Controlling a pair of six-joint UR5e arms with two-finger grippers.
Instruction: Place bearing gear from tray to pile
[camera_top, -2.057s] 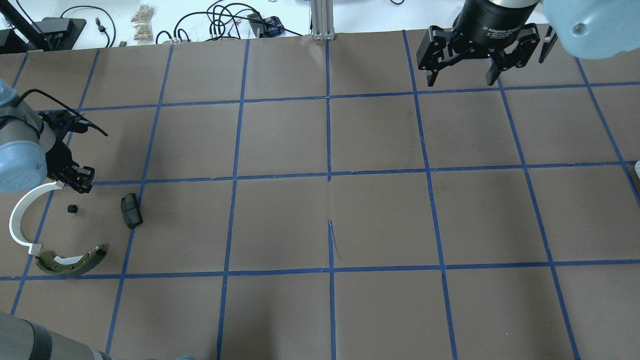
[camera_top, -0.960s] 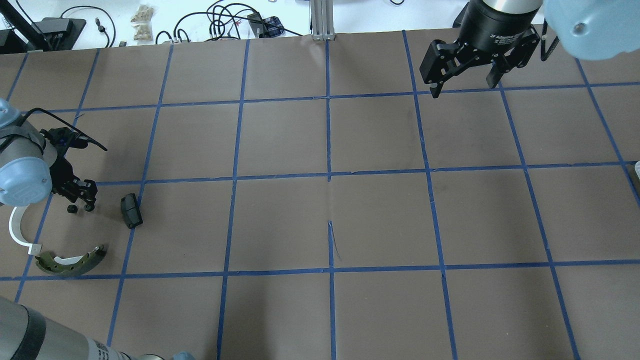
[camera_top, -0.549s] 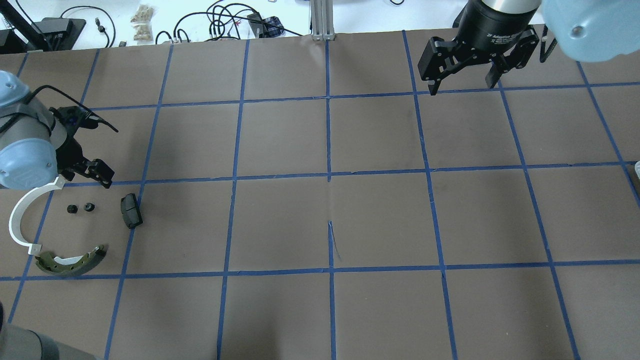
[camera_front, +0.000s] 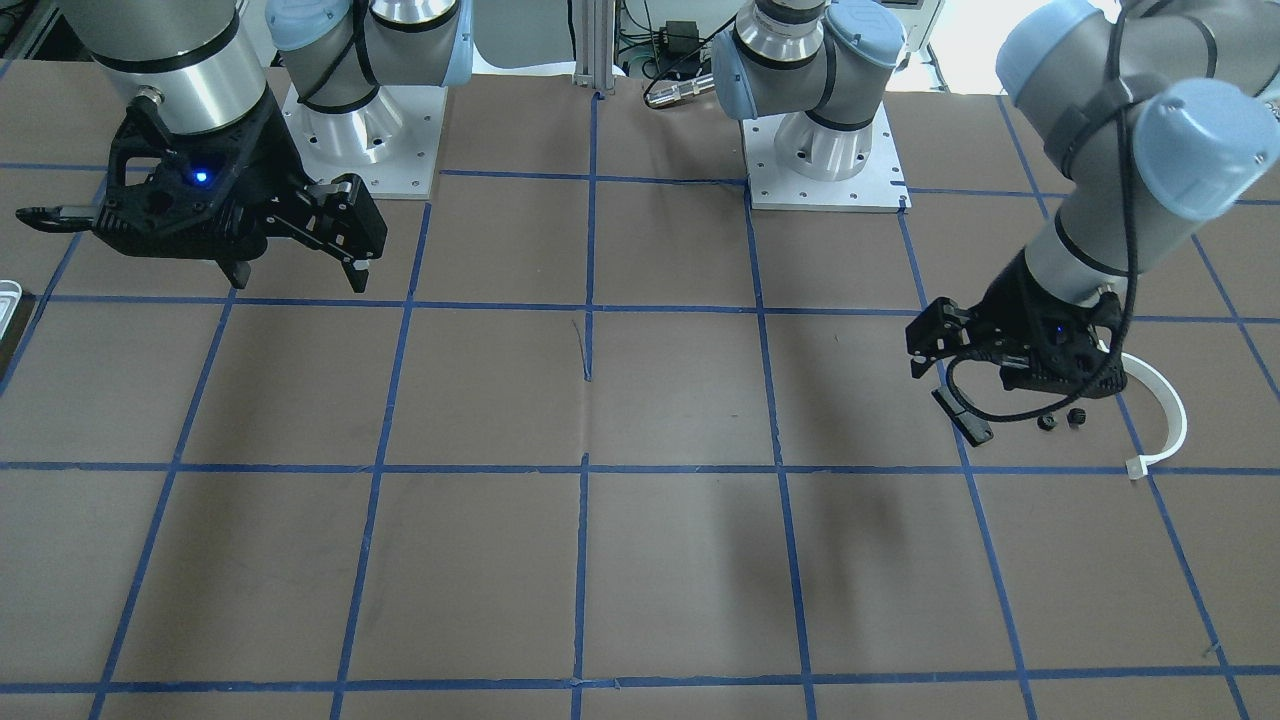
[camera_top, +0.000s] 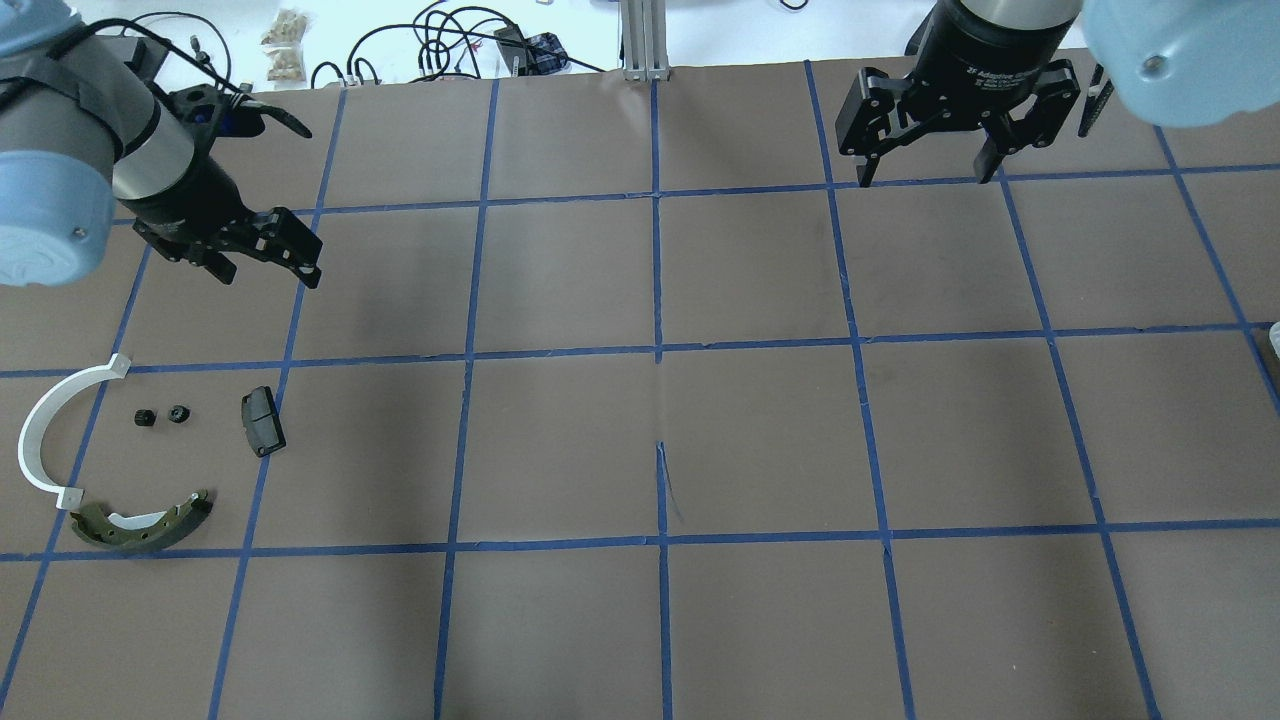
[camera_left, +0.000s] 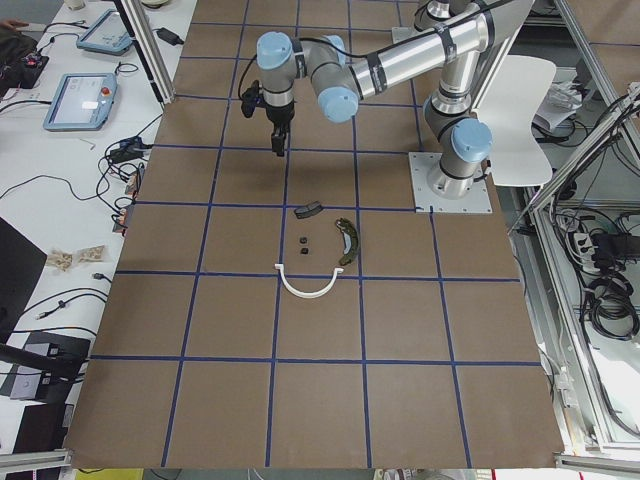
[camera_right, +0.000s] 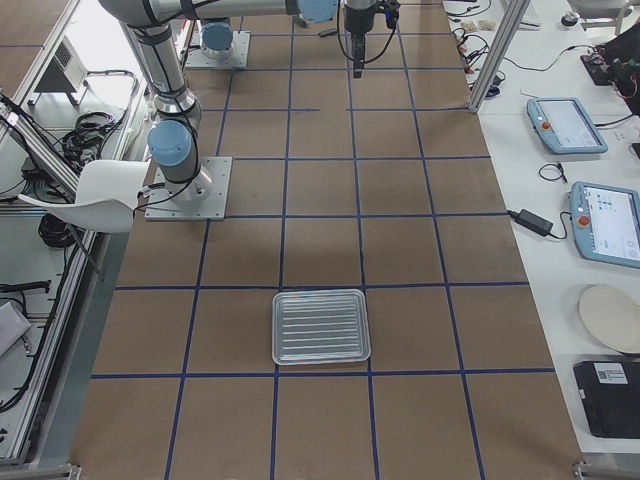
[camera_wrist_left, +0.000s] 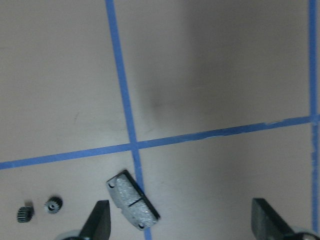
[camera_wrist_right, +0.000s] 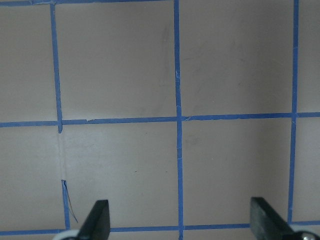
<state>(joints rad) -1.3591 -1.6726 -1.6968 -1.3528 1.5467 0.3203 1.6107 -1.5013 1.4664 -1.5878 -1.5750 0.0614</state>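
Two small black bearing gears (camera_top: 146, 417) (camera_top: 179, 412) lie side by side on the brown table, in the pile at the left. Around them are a white plastic arc (camera_top: 40, 440), an olive brake shoe (camera_top: 140, 525) and a black oblong block (camera_top: 262, 421). My left gripper (camera_top: 268, 268) hangs open and empty well beyond the pile; its wrist view shows the gears (camera_wrist_left: 53, 204) and the block (camera_wrist_left: 132, 201) below. Over the far right of the table, my right gripper (camera_top: 925, 165) is open and holds nothing. The tray (camera_right: 322, 293) sits at the table's right end, its ribbed floor bare.
Blue tape lines divide the table (camera_top: 660, 440) into squares. Cables and small devices (camera_top: 450, 40) lie beyond its far edge. Tablets (camera_right: 565, 120) rest on a white side bench. The tray's rim (camera_top: 1275, 345) just shows at the overhead view's right edge.
The left gripper came down beside the single gear, left a second gear next to it, then rose and moved away toward the table's far side. The right gripper barely shifted.
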